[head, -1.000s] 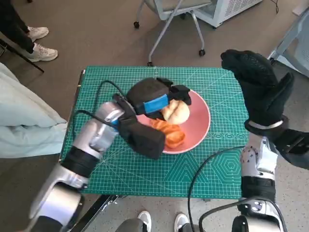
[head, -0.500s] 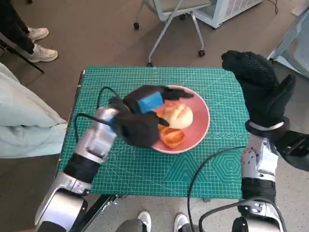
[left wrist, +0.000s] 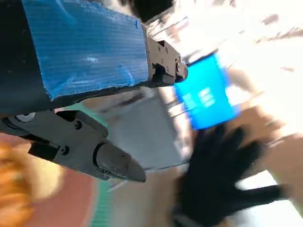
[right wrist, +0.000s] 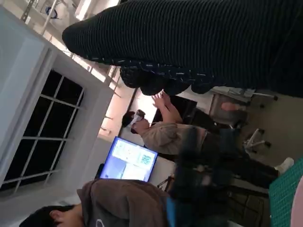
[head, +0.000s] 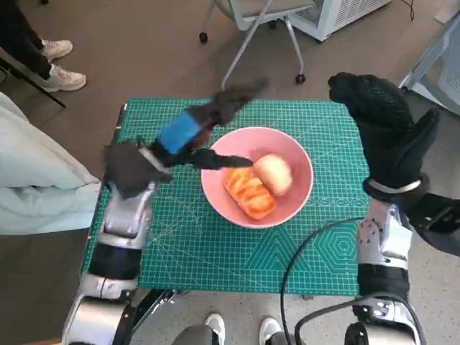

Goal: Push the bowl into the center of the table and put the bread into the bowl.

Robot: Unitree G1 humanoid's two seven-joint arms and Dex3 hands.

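At left over green tabletop (head: 180, 244): left hand (head: 188, 133) raised, blurred, fingers (head: 221, 159) spread, holding nothing, one fingertip reaching over bowl rim. Mid-tabletop: pink bowl (head: 217, 192) holding two breads, elongated orange-brown pastry (head: 249, 192) touching pale round bun (head: 274, 173). At right edge: right hand (head: 384, 129) in black glove, upright, fingers apart, empty, clear of bowl.

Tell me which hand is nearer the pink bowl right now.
Left. The left hand hovers open over the pink bowl's far-left rim; the right hand is raised off to the bowl's right.
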